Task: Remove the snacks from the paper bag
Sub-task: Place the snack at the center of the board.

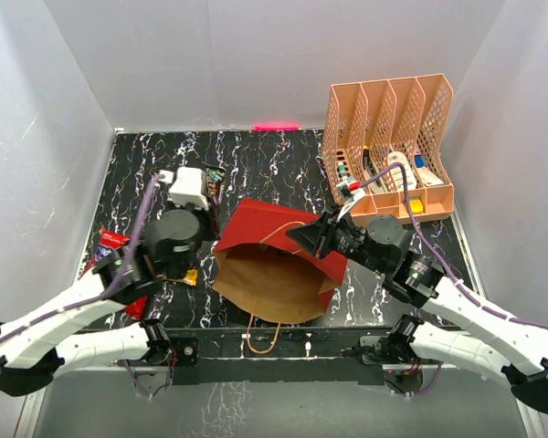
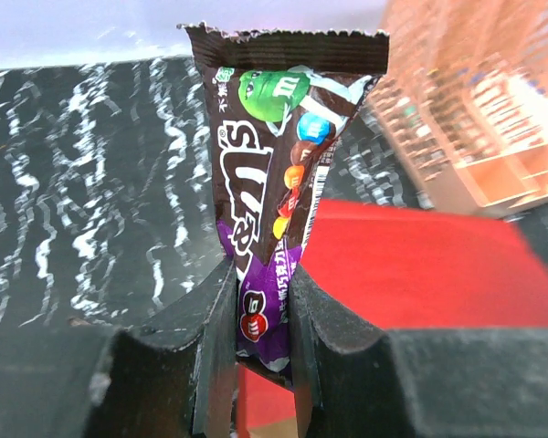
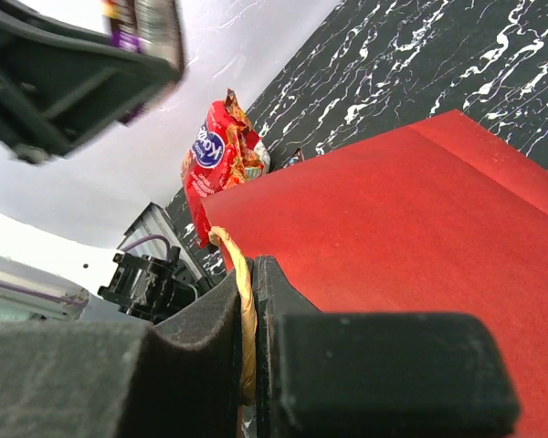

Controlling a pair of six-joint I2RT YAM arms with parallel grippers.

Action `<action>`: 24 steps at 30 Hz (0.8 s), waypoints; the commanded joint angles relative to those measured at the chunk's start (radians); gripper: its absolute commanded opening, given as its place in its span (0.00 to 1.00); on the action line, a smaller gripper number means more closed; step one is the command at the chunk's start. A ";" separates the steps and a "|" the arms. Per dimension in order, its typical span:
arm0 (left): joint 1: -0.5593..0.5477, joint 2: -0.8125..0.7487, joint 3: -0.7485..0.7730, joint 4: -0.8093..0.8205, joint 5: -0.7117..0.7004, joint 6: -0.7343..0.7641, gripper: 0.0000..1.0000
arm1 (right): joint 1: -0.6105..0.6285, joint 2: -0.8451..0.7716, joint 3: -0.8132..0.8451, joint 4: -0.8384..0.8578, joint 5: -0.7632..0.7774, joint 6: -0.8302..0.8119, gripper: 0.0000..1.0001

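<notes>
The paper bag (image 1: 269, 274) lies at the table's centre, dark red outside, with its kraft mouth facing the near edge. My left gripper (image 2: 262, 274) is shut on a brown and purple candy packet (image 2: 274, 137) and holds it upright, left of and above the bag (image 2: 420, 274). In the top view this gripper (image 1: 212, 185) is at the bag's far left corner. My right gripper (image 3: 251, 274) is shut on the bag's cord handle (image 3: 244, 301), over its red side (image 3: 393, 210). The large red snack bag (image 1: 110, 245) lies on the table at the left; it also shows in the right wrist view (image 3: 217, 155).
The peach mesh rack (image 1: 388, 137) with pens and small items stands at the back right. The bag's second cord handle (image 1: 260, 339) hangs over the near edge. A small yellow packet (image 1: 190, 278) lies by the left arm. White walls enclose the table.
</notes>
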State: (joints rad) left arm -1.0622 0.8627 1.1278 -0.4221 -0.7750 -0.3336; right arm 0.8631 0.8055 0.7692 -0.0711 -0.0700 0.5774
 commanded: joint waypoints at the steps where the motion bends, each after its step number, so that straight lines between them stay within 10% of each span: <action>1: 0.074 0.067 -0.055 0.055 -0.122 0.056 0.00 | 0.000 -0.023 0.001 0.047 0.030 -0.002 0.07; 9: 0.369 0.187 -0.085 -0.140 0.087 -0.202 0.00 | 0.000 -0.022 0.001 0.041 0.036 -0.005 0.07; 20: 0.380 0.126 -0.302 -0.483 0.017 -0.857 0.00 | 0.000 -0.007 -0.001 0.056 0.033 -0.013 0.07; 24: 0.392 0.144 -0.343 -0.459 0.053 -0.883 0.00 | -0.001 -0.011 -0.010 0.058 0.030 -0.006 0.07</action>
State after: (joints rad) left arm -0.6830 1.0103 0.8066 -0.8341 -0.7120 -1.0695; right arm 0.8631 0.8005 0.7685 -0.0711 -0.0509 0.5762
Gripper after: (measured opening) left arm 0.225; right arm 0.076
